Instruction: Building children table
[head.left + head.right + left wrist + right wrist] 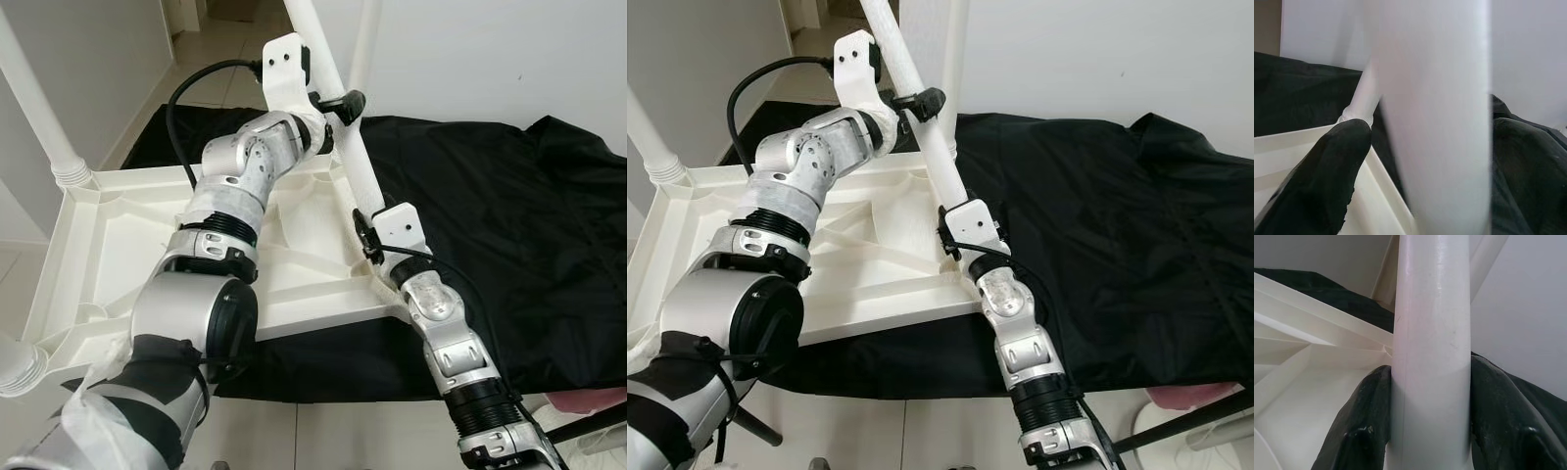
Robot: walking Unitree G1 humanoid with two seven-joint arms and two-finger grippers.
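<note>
Glossy smooth plastic leg (1431, 347), matt black cloth (509, 215)

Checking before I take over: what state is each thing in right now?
Tabletop: upside down, underside up, partly on the black cloth.
Held leg: tilted, lower end at the tabletop's corner.
Left claw: open around the leg, high up.
Right claw: shut on the leg, low down.

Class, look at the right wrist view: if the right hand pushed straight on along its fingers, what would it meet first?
The right hand already clamps the white leg. Straight on it would likely press into that leg; depth is unclear.
</note>
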